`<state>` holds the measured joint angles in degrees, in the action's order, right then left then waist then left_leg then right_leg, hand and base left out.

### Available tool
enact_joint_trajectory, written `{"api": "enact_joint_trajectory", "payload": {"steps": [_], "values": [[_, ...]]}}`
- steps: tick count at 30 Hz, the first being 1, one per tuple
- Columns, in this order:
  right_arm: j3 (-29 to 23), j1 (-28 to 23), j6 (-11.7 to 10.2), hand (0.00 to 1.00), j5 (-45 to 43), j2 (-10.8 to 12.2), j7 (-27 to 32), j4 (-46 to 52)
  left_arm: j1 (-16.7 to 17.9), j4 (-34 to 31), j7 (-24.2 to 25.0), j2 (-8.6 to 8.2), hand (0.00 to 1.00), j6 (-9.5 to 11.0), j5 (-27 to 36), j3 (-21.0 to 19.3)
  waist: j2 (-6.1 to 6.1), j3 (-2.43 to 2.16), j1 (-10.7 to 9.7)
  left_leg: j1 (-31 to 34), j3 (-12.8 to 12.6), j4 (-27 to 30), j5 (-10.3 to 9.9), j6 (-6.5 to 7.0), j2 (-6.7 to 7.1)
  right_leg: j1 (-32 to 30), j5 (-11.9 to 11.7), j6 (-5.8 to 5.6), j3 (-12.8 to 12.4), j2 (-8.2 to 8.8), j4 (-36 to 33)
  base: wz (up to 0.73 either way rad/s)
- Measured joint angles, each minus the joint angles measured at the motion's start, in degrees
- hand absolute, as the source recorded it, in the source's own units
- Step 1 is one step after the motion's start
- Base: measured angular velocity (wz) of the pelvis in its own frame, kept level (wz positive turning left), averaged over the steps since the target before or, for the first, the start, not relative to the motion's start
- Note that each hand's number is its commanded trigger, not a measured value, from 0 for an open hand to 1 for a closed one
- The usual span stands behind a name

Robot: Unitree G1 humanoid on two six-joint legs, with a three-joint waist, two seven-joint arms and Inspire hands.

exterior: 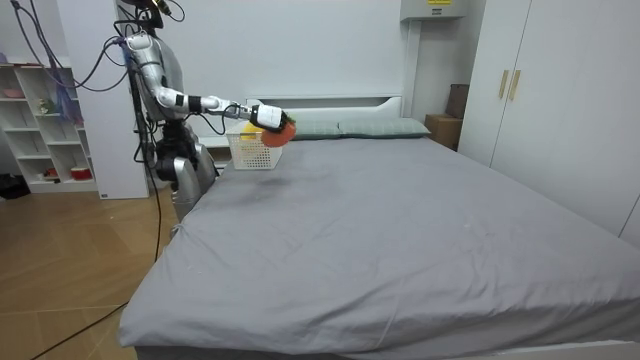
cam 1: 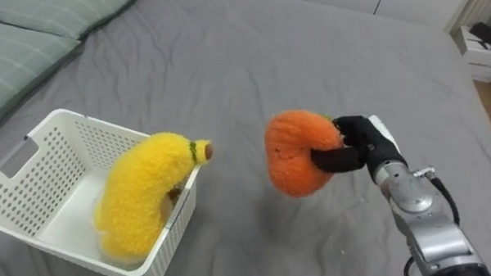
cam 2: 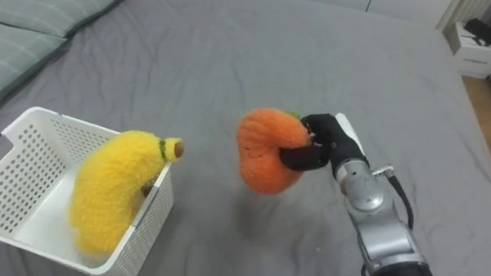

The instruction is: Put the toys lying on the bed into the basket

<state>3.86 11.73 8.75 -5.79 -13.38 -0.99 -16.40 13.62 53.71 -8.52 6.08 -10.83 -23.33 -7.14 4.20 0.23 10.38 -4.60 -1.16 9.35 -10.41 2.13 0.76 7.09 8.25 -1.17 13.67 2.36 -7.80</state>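
Right of the basket, over bare bed: right hand [cam 1: 356, 144] has its dark fingers [cam 1: 335, 159] curled round an orange plush toy [cam 1: 299, 152], thumb pressed into its side, the toy gripped at its right flank. The toy bulges out past the fingertips on their left. The room view puts it clear of the grey bed [cam 1: 226, 57], held in the air on an outstretched arm, with the robot standing at the bedside near the head end. Its long axis runs roughly top to bottom in the eye views, with the broad lobe uppermost and the narrower end hanging down toward the cover. A small green tuft sits at the top, against the fingers. The white perforated basket [cam 1: 62, 148] lies to the left of the fingers, beyond the toy, with a strip of bare cover between. A yellow banana plush [cam 1: 141, 195] is already in it, filling the side nearest the fingers. Its curved long axis rises from the basket floor, and its brown stem tip pokes over the rim and points toward the orange toy. Free room in the basket is on the side farthest from the fingers. A green pillow [cam 1: 21, 47] lies past that, well apart. Judgement: the toy is caught but not yet stowed. The coming move is a carry leftward across the banana's stem, and the right hand is the one placed to make it. The likely snag is brushing the overhanging banana.
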Motion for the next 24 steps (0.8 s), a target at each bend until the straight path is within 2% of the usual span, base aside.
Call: {"api": "enact_joint_trajectory", "payload": {"steps": [3, 10, 16, 20, 24], "values": [[-0.3, 2.72, 0.06, 1.0, 0.02, -0.03, 0.63, 0.06, 0.64, 0.26, -0.07, 0.31, 0.0, 0.0, 0.08, 0.03, 0.31, 0.12, -0.62, -0.02, -0.06, 0.13, 0.0, 0.0, 0.0, 0.12, 0.0, 0.0, 0.4, 0.04, -0.03, 0.0], [-0.52, 8.65, 0.08, 1.0, 0.03, -0.07, 1.09, 1.9, 0.93, 0.73, 0.34, 0.36, 0.0, -0.05, 0.06, -0.07, 0.43, 0.12, -0.25, -0.06, 0.09, 0.2, -0.02, 0.03, -0.01, 0.16, 0.0, 0.0, 0.5, 0.06, -0.15, 0.0], [0.68, 9.64, 0.08, 1.0, 1.16, -0.04, 1.15, 6.26, 0.92, 0.75, 0.86, 0.34, 0.0, -0.03, -0.59, -0.65, 0.44, 0.12, 2.44, 0.33, 0.39, -0.04, -0.03, 0.02, -0.02, -0.08, 0.0, 0.0, 0.57, 0.03, -0.14, 0.0], [2.9, 12.67, 0.09, 1.0, 0.85, -0.02, 0.37, 7.03, 1.33, 0.17, 0.83, 0.39, 0.0, -0.12, -1.13, -0.63, 0.54, 0.07, 2.84, 0.85, 1.26, 0.23, -0.02, 0.03, 0.1, -0.13, 0.0, 0.0, 1.13, 0.09, -0.14, 0.09], [4.23, 15.65, 0.14, 1.0, 1.03, 0.0, 0.39, 7.18, 1.45, -0.43, 0.47, 0.32, 0.0, -0.53, -1.63, -0.64, 1.14, -0.27, 4.34, 1.49, 2.66, 0.52, 0.01, 0.0, 0.29, -0.04, 0.01, -0.02, 2.84, 0.18, -0.08, 0.17]]}}
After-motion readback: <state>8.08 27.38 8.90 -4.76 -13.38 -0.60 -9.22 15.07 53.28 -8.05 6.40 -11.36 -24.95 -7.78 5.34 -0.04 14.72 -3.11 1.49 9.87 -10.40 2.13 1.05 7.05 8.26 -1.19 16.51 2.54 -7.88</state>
